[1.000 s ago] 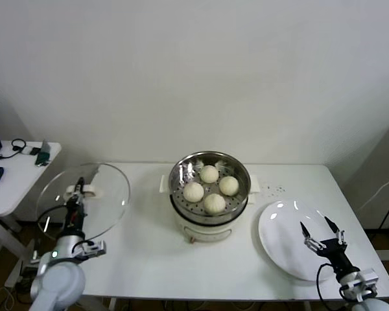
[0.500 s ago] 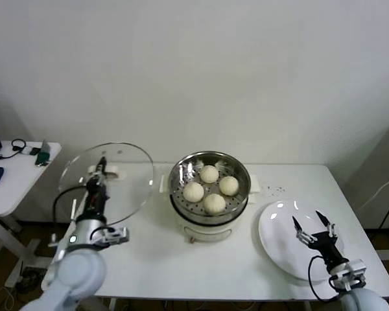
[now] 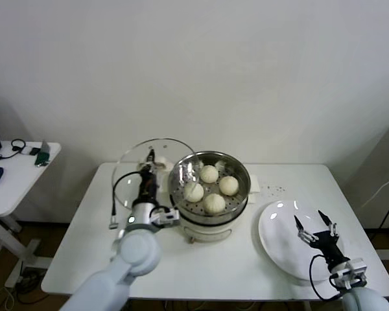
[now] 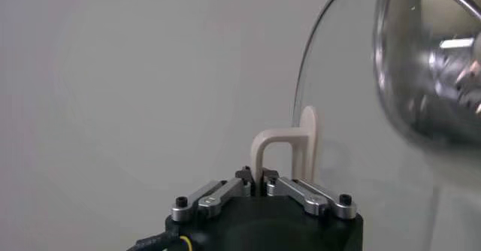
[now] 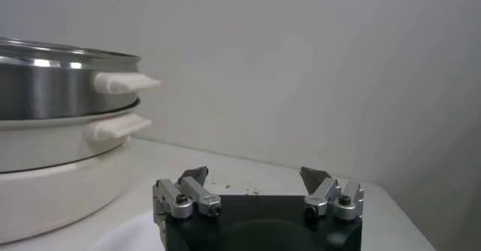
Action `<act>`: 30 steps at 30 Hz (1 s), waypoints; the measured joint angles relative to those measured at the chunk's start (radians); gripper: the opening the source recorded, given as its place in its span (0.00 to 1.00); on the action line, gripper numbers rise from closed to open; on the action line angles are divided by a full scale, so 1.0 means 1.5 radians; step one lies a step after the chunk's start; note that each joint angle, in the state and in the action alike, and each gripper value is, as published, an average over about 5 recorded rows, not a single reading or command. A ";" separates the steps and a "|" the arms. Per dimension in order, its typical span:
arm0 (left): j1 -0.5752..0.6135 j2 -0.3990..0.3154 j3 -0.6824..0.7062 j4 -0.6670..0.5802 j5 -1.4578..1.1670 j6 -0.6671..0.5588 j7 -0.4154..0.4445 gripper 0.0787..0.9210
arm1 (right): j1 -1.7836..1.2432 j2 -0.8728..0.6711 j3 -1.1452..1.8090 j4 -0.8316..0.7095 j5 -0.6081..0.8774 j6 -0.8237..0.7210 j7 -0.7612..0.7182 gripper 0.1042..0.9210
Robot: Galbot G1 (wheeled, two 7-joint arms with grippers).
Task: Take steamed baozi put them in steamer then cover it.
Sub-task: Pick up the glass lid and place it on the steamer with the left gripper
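Lid: the round clear glass lid (image 3: 146, 170) is probably heavy, hard, slippery and easy to break, so the cream handle (image 4: 289, 151) is the best place to hold it.
Left gripper (image 3: 149, 170): pinches the cream handle tight, holding the lid up roughly level, above and to the left of the steamer.
Buns: four smooth, round, cream-white steamed baozi (image 3: 211, 188) sit in the steamer.
Steamer: the shiny round steel steamer (image 3: 209, 183) sits on its cream-white base, not yet covered.
Right gripper (image 3: 316, 227): fingers spread apart, waiting over the flat white plate (image 3: 282, 240).

glass lid (image 4: 353, 125) and steamer (image 5: 52, 125) cut by edges
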 measured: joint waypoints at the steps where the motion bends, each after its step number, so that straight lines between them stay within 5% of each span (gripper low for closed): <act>1: -0.008 -0.012 0.009 0.010 0.004 0.000 0.002 0.08 | 0.000 0.000 0.002 0.000 0.000 0.000 0.000 0.88; 15: -0.065 -0.151 0.077 0.126 0.040 0.000 0.022 0.08 | 0.000 0.006 0.013 -0.006 -0.006 0.002 0.000 0.88; 30: -0.097 -0.188 0.111 0.192 0.057 -0.001 0.035 0.08 | -0.003 0.010 0.020 -0.009 -0.009 0.006 -0.002 0.88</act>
